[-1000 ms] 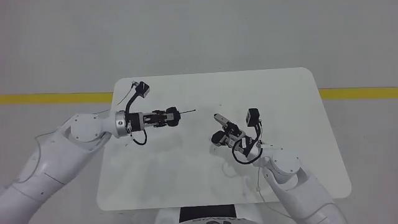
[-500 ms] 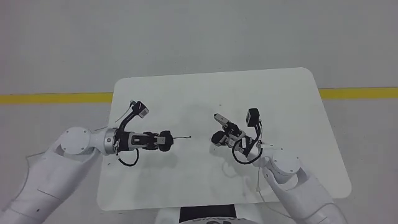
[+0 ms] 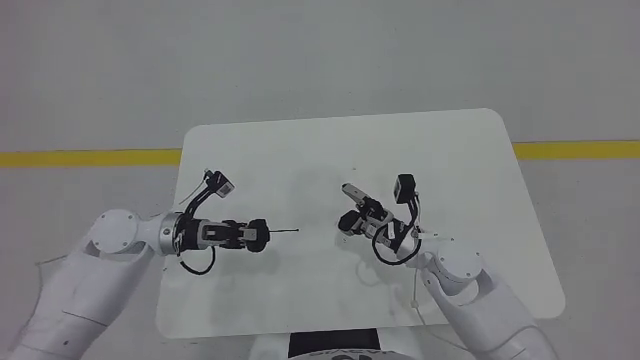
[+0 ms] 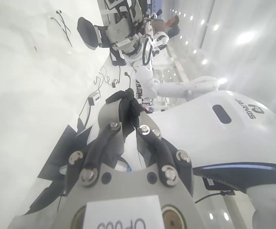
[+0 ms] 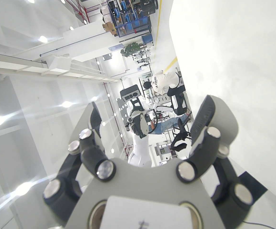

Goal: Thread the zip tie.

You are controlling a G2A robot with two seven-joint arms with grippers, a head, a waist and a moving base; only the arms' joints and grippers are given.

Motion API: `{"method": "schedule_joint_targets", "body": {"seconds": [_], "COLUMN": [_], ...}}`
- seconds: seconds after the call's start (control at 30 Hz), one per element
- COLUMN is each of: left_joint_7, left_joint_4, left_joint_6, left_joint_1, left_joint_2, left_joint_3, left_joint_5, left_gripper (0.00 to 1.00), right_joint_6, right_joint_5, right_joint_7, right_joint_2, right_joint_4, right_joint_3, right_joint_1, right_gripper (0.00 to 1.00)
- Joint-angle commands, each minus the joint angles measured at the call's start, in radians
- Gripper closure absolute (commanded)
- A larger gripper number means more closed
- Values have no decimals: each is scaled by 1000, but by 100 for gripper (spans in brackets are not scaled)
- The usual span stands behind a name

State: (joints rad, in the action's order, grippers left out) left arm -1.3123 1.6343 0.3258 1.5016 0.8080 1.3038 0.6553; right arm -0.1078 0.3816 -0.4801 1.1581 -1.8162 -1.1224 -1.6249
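Pinching zip tie (image 3: 286, 230) | left gripper (image 3: 266, 232) | thin, black, straight

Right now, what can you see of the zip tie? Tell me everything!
The zip tie is a thin black strip, plastic by the look. The left tool is shut on one end. The rest pokes out straight, pointing across the white table toward the open right tool, with a gap between them. Nothing else touches it. Its locking head is too small to make out.
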Motion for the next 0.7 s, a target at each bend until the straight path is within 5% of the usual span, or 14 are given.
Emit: {"method": "schedule_joint_targets", "body": {"seconds": [0.0,0.2,0.5,0.67], "left_joint_7": [-23,-78,-71,-76], "left_joint_4": [-25,-59,-53,-73], "left_joint_6": [-8,-12,-26,-42], "left_joint_1": [-7,-16,-16,-17], "left_joint_2": [2,3,-1,3], "left_joint_3": [-11,-29,-43,-65], "left_joint_5": [45,137,113,128], "left_gripper": [100,100,100,100], "right_joint_6": [13,68,64,163], "right_joint_5": [-13,129,112,207], "right_joint_7": [-124,-381,-376,-471], "right_joint_2": [-4,3,4,9], "right_joint_4": [20,121,142,177], "right_joint_3": [12,60,64,78], "right_joint_1": [26,109,125,134], "right_gripper": [0,0,0,0]}}
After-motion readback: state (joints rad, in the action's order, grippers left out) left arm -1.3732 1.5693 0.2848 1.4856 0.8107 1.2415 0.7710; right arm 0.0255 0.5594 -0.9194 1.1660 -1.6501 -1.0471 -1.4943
